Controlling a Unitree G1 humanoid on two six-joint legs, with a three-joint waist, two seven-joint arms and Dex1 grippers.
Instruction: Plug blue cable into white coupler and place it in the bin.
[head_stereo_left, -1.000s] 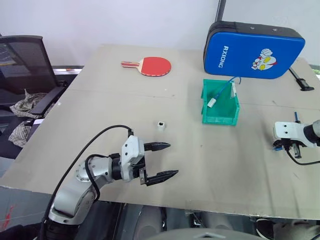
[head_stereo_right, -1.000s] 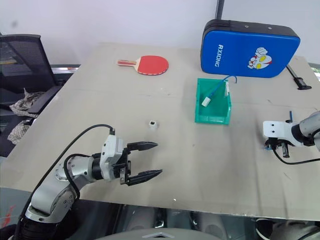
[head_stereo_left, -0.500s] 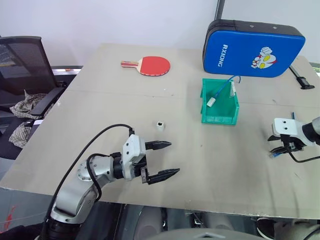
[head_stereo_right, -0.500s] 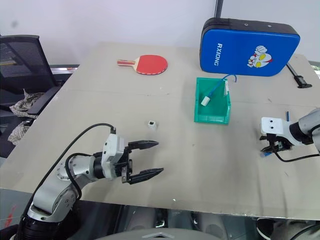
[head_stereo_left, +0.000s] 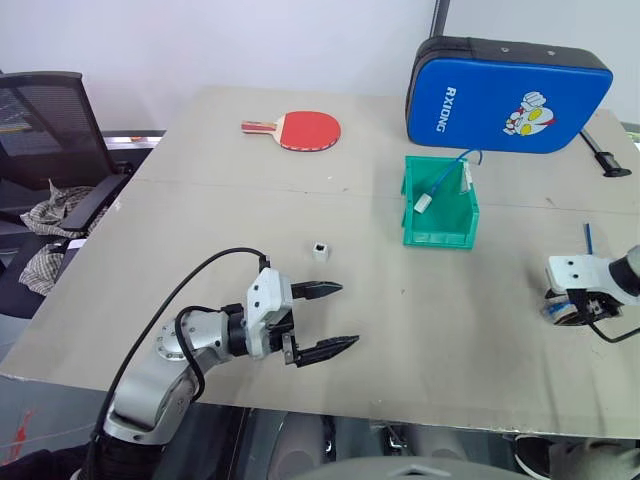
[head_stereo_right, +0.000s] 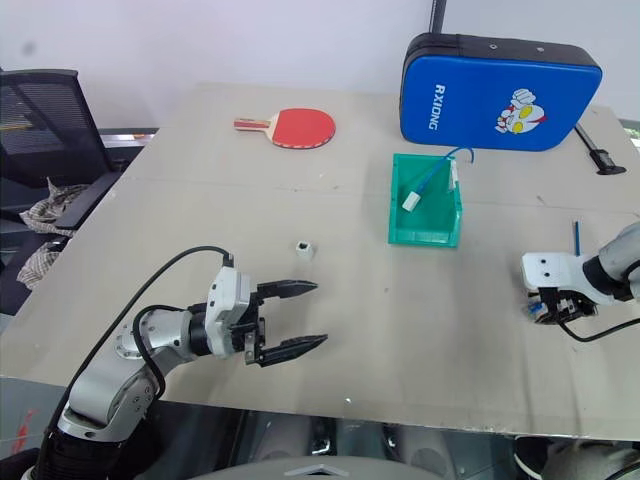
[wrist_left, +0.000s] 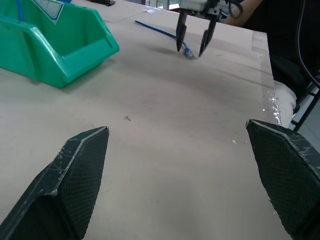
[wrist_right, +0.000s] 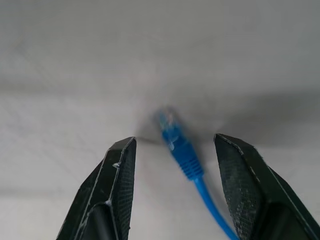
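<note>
Blue cable (wrist_right: 181, 150) lies on the table (head_stereo_left: 200, 230) at the near right, its plug end sitting between the parted fingers of the right gripper (wrist_left: 194, 47) — the fingers point down at it on either side but do not touch it, so nothing is held. Its far end shows as a thin blue line just beyond that gripper (head_stereo_left: 587, 238). At the near left the left gripper (head_stereo_left: 328, 319) hovers wide open and empty. Just beyond it, towards the middle of the table, stands the white coupler (head_stereo_left: 320, 250), well apart from the cable. Farther right sits the green bin (head_stereo_left: 440, 225), already holding another blue cable with a white block — behind it leans a blue case (head_stereo_left: 508, 96), and a red paddle (head_stereo_left: 297, 130) lies at the far left.
</note>
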